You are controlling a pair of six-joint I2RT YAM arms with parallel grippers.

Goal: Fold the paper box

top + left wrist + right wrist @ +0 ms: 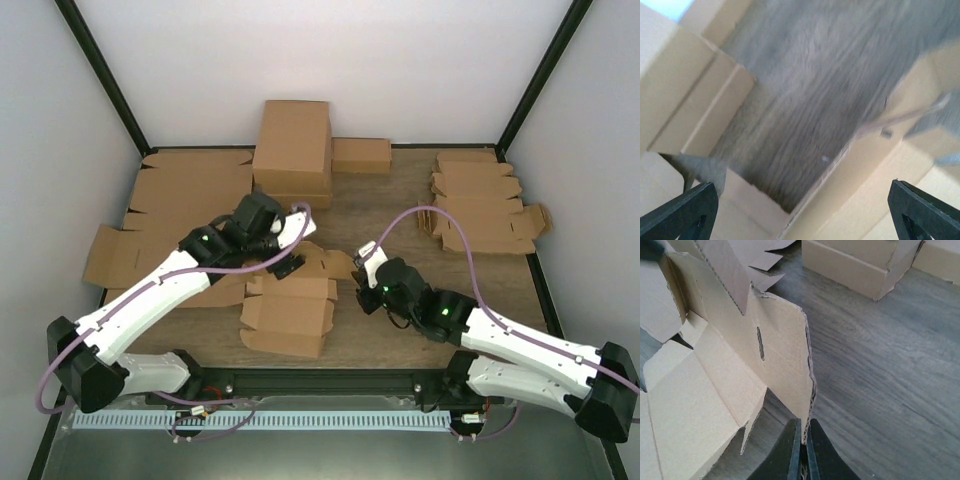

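Note:
The paper box [290, 312] is a brown die-cut blank, partly folded, at the near middle of the table. My right gripper [363, 268] is at its right side. In the right wrist view my right gripper [803, 429] is shut on the edge of an upright flap of the paper box [782, 355]. My left gripper [287, 264] hovers over the box's far edge. In the blurred left wrist view my left gripper [802, 184] has its jaws wide apart with nothing between them, above the box's panels [875, 175] and bare table.
A large closed carton [292, 150] and a small folded box [362, 155] stand at the back. Big flat cardboard sheets [185, 195] lie at the left. A stack of blanks [482, 205] lies at the back right.

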